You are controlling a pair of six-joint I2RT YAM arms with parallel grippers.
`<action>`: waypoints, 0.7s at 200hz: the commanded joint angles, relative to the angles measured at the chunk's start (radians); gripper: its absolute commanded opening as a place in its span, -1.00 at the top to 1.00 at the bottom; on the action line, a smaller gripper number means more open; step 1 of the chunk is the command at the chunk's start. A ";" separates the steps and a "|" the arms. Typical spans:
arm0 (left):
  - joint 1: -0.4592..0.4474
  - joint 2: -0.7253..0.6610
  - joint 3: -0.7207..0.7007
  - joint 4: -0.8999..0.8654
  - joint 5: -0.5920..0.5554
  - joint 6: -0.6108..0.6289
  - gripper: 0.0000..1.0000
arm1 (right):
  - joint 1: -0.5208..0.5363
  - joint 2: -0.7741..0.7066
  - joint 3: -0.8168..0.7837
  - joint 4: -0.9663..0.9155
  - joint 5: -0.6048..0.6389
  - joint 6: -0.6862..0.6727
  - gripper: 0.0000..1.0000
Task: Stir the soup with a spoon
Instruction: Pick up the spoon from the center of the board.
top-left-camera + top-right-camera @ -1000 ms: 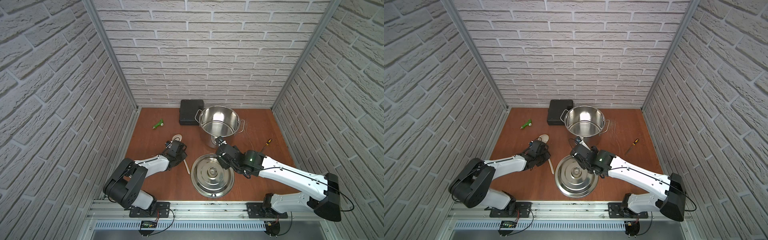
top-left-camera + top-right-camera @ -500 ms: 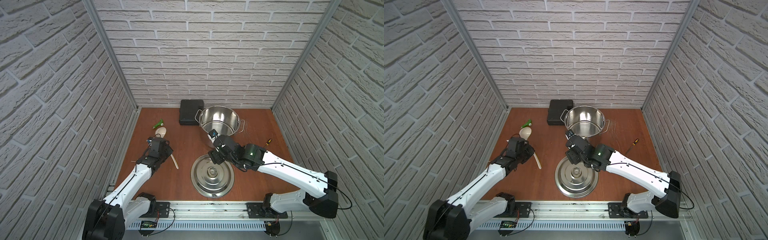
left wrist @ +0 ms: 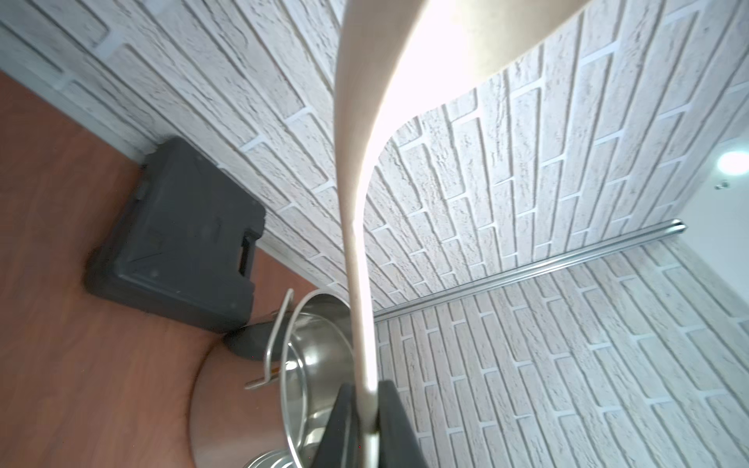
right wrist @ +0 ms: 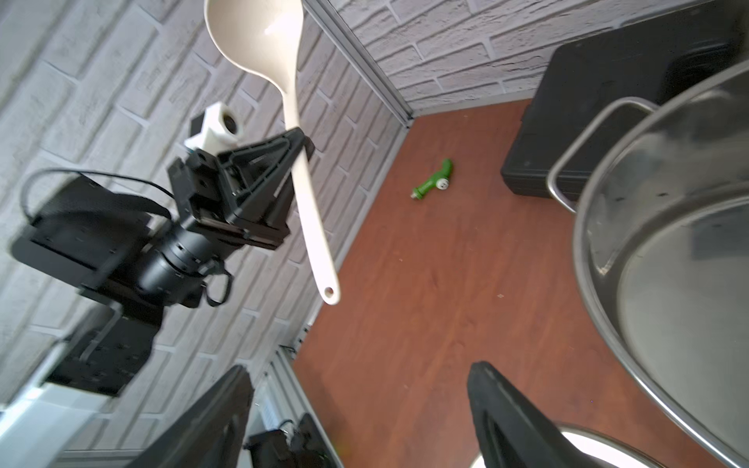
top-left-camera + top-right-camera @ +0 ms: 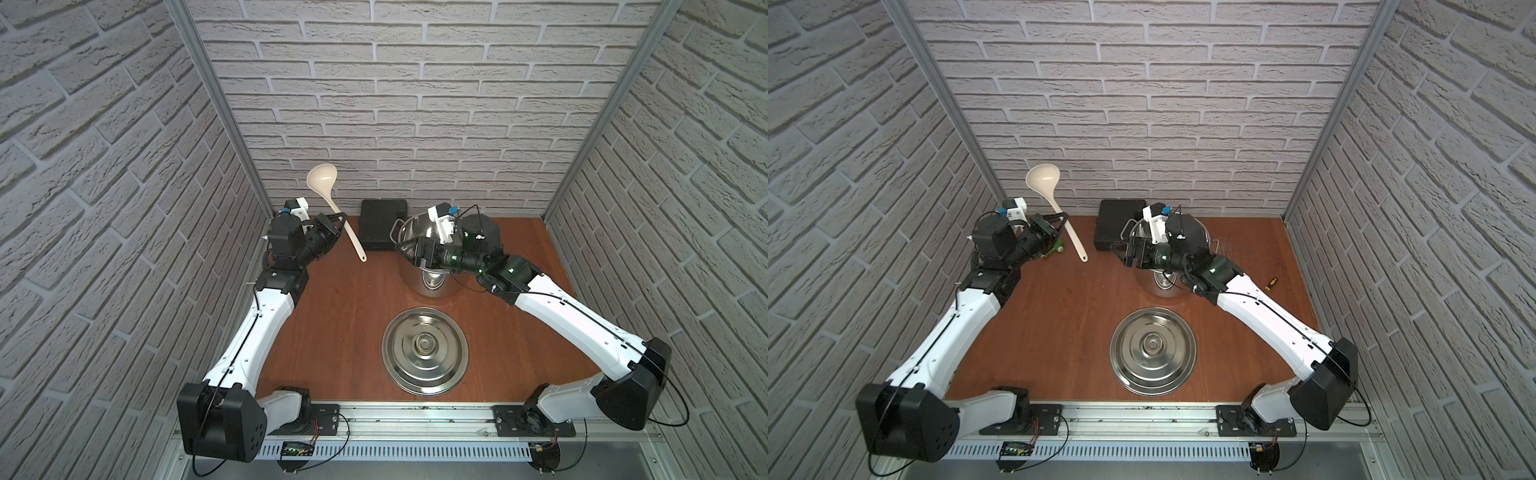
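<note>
The spoon (image 5: pixel 332 203) is a cream-white ladle held up in the air at the back left, bowl uppermost and handle end pointing down. My left gripper (image 5: pixel 341 222) is shut on the middle of its handle; the left wrist view shows the handle (image 3: pixel 356 243) pinched between the jaws of that gripper (image 3: pixel 367 409). The soup is only an empty steel stockpot (image 5: pixel 432 282) at the back, right of centre, partly hidden by my right arm. My right gripper (image 5: pixel 405 251) hovers at the pot's left rim, open and empty. In the right wrist view, its fingers (image 4: pixel 506 413) stand wide apart beside the pot (image 4: pixel 668 263).
The flat steel lid (image 5: pixel 424 351) lies knob up on the table in front of the pot. A black case (image 5: pixel 382 224) sits against the back wall left of the pot. A small green tool (image 5: pixel 1057 249) lies at the back left, a small screwdriver (image 5: pixel 1272 284) at the right.
My left arm has lifted the spoon off the table, up and toward the back left. My right gripper has risen from beside the lid to the pot's rim and opened wider.
</note>
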 commanded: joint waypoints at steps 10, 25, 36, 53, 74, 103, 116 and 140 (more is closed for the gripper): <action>-0.003 0.028 -0.002 0.285 0.088 -0.182 1.00 | 0.000 0.069 0.017 0.305 -0.239 0.192 -0.68; -0.005 0.036 -0.019 0.346 0.091 -0.238 1.00 | 0.001 0.087 0.020 0.319 -0.257 0.206 -0.59; -0.011 0.036 -0.026 0.365 0.087 -0.262 1.00 | 0.002 0.092 0.021 0.290 -0.249 0.192 -0.54; -0.020 0.036 -0.029 0.389 0.080 -0.294 1.00 | 0.002 0.101 0.023 0.285 -0.261 0.193 -0.46; -0.039 0.038 -0.030 0.395 0.078 -0.313 1.00 | 0.009 0.115 0.035 0.325 -0.282 0.205 -0.37; -0.063 0.036 -0.046 0.399 0.068 -0.331 1.00 | 0.029 0.155 0.093 0.312 -0.301 0.191 -0.28; -0.074 0.033 -0.051 0.401 0.063 -0.339 1.00 | 0.033 0.175 0.112 0.309 -0.309 0.192 -0.20; -0.082 0.032 -0.066 0.422 0.058 -0.368 1.00 | 0.036 0.189 0.126 0.320 -0.308 0.201 -0.11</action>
